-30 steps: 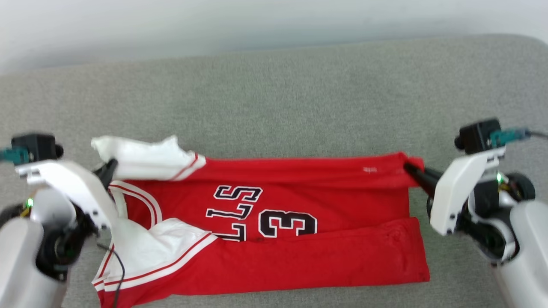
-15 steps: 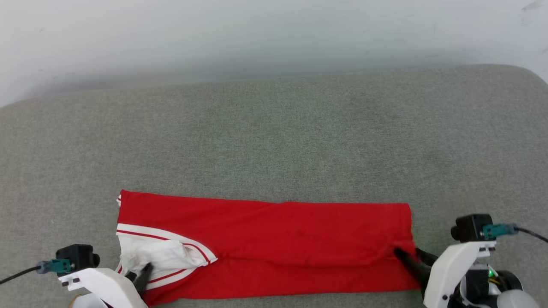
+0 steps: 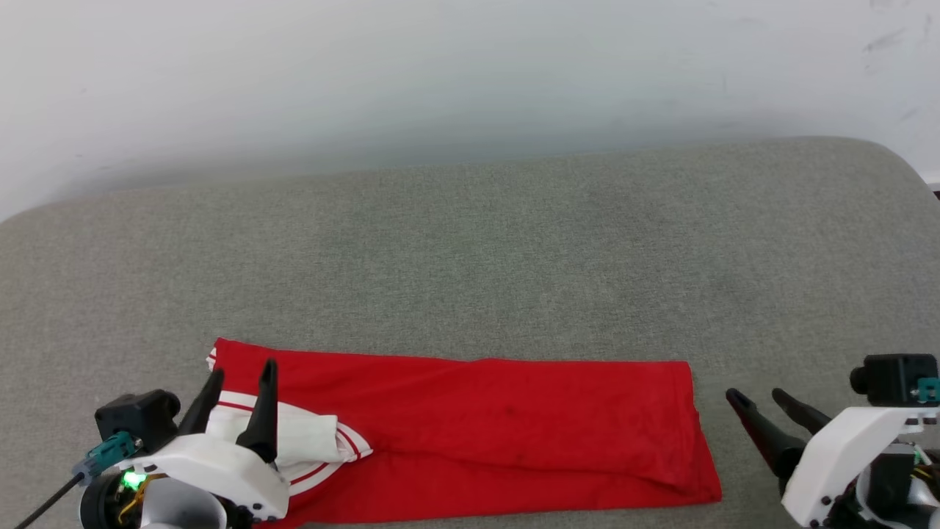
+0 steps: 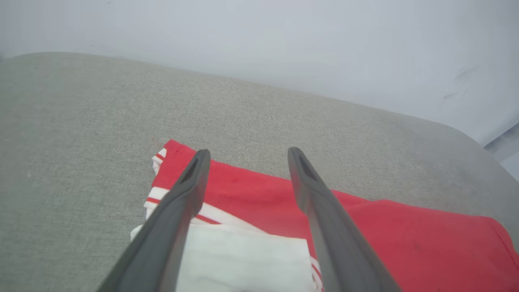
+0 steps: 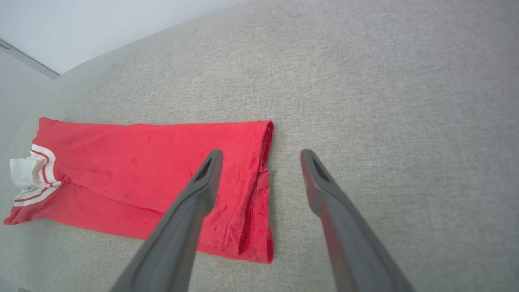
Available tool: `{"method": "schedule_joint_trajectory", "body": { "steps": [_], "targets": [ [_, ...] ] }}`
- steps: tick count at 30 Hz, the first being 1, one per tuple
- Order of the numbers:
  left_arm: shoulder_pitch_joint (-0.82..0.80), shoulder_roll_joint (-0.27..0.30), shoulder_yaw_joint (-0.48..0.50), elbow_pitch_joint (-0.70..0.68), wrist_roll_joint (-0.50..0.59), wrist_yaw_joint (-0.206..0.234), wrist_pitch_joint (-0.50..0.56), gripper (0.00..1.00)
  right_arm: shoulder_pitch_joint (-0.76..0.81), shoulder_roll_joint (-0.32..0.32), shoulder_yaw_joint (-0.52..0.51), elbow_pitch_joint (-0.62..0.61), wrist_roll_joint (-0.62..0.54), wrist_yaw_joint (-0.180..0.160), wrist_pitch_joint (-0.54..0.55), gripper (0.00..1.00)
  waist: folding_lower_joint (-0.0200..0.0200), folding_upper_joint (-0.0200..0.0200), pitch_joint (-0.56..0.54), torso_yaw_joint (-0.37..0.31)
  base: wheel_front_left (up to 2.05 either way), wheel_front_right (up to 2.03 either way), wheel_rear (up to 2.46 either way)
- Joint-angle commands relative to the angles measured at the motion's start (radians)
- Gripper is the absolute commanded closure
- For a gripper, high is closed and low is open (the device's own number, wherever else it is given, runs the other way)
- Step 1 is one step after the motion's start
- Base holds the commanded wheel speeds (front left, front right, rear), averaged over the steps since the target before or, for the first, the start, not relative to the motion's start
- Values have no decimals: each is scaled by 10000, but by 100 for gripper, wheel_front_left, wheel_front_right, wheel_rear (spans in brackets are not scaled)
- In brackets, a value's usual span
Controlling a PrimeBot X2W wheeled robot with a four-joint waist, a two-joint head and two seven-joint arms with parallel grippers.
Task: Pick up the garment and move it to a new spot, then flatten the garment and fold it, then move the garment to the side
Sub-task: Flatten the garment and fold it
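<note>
The garment (image 3: 499, 426) lies folded lengthwise into a long red strip on the grey cushion, its white lining and striped trim showing at the left end (image 4: 243, 259). My left gripper (image 3: 241, 373) hovers open over that left end, with nothing between its fingers. Just off the strip's right edge, my right gripper (image 3: 756, 398) stands open and apart from the cloth. In the right wrist view the garment (image 5: 154, 170) spreads to the left of the open right gripper (image 5: 259, 153). The left wrist view has the open left gripper (image 4: 247, 151) above the red fabric.
The grey cushion (image 3: 470, 242) stretches wide behind the garment, up to a pale wall (image 3: 440, 73). Its rounded right corner (image 3: 896, 158) curves down at the far right.
Both grippers opened and let go of the garment, which now lies folded over with the lettering hidden. The head camera shifted, so the whole scene sits lower. Both grippers drew back from the cloth.
</note>
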Motion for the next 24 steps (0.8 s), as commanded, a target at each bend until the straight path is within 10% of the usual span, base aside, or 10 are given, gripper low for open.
{"method": "schedule_joint_trajectory", "body": {
  "steps": [1,24],
  "targets": [
    [-171,-40,-36,-134,223,59,-281,0,-24,14,-171,-132,15,-1,261,0,2,-1,-40,19,0,0,0],
    [-1644,-599,-851,-1376,2562,420,-2190,0,-1083,725,-844,1853,131,-1,3854,3,2,-1,1672,1740,0,0,0]
  ]
}}
